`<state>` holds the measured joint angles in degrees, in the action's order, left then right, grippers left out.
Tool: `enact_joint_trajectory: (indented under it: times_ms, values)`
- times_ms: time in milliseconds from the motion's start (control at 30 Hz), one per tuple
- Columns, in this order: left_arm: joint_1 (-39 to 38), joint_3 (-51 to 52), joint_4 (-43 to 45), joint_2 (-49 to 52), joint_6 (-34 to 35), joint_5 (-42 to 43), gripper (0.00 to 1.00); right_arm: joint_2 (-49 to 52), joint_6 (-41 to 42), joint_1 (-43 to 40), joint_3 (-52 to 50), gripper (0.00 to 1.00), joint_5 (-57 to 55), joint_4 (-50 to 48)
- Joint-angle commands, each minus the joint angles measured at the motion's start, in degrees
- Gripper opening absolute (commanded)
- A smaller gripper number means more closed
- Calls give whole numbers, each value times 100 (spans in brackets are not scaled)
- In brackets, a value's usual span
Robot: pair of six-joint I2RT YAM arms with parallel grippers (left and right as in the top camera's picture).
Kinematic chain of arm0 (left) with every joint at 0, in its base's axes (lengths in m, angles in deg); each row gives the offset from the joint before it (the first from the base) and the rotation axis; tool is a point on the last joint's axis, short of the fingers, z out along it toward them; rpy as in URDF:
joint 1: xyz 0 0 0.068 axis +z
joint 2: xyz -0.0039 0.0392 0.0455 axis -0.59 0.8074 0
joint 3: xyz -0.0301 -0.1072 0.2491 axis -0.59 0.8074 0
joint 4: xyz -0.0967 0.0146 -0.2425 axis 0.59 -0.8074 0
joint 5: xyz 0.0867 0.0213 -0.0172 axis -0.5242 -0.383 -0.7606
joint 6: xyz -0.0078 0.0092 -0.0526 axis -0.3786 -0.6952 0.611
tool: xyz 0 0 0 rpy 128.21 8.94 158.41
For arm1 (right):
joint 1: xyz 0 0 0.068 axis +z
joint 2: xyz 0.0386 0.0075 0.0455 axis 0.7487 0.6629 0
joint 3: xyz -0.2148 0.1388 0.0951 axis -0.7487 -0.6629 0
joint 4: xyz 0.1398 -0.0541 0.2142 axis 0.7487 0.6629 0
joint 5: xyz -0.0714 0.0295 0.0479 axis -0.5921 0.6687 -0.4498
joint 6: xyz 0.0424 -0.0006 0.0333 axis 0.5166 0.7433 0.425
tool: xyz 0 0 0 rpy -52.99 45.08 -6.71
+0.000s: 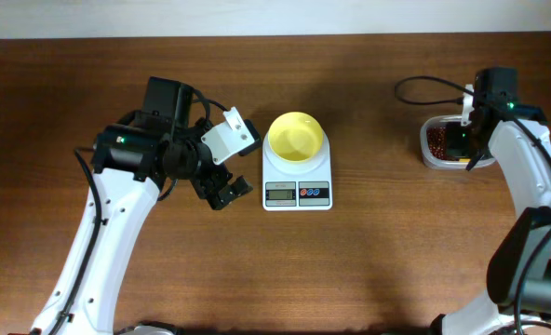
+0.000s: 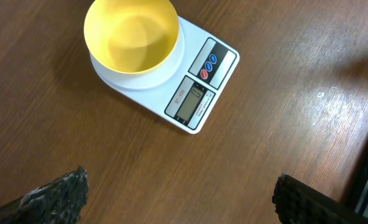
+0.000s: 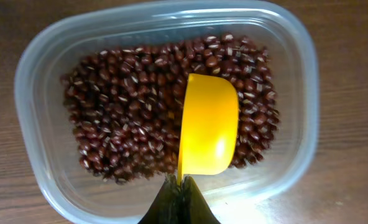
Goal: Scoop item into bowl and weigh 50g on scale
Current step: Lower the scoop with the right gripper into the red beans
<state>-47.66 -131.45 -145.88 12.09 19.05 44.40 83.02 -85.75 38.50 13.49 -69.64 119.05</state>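
The pale-yellow bowl (image 1: 296, 136) sits empty on the white scale (image 1: 297, 180); both also show in the left wrist view, the bowl (image 2: 131, 36) on the scale (image 2: 199, 87). My left gripper (image 1: 227, 194) is open and empty, hovering left of the scale; its fingers (image 2: 181, 199) frame bare wood. The reddish-brown beans (image 3: 128, 118) fill a clear tub (image 3: 41, 74) at the right of the table (image 1: 436, 140). My right gripper (image 3: 181, 193) is shut on the handle of a bright-yellow scoop (image 3: 210, 124), whose cup is tilted on its side over the beans.
The brown wooden table (image 1: 369, 261) carries only the scale and the tub. A black cable (image 1: 424, 88) loops beside the right arm near the tub. The table's far edge runs along the top of the overhead view.
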Motion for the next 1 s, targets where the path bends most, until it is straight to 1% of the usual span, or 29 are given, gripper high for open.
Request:
enact_joint_trajectory:
  times_ms: [0, 33, 100, 200, 267, 367, 567, 867, 967]
  values:
    - [-2, 17, 4, -2, -72, 101, 99, 332, 24, -22, 0, 4, 610, -48]
    - [0, 17, 4, -2, -74, 101, 99, 332, 24, -22, 0, 4, 955, -94]
    - [0, 17, 4, -2, -74, 101, 99, 332, 24, -22, 0, 4, 1202, -107]
    - [-2, 17, 7, -2, -74, 101, 99, 332, 44, -24, 0, 4, 1263, -105]
    - [0, 17, 4, -2, -74, 101, 99, 332, 44, -55, 0, 4, 1513, -37]
    - [-2, 17, 7, -2, -72, 101, 99, 332, 42, -358, 0, 4, 2256, 70]
    - [-2, 17, 7, -2, -74, 101, 99, 334, 42, -1060, -2, 4, 3038, 155]
    - [-2, 17, 7, -2, -74, 101, 99, 511, 44, -1217, -254, 4, 3053, 149]
    - [0, 17, 7, -2, -74, 101, 99, 511, 44, -1346, -254, 4, 2787, 131]
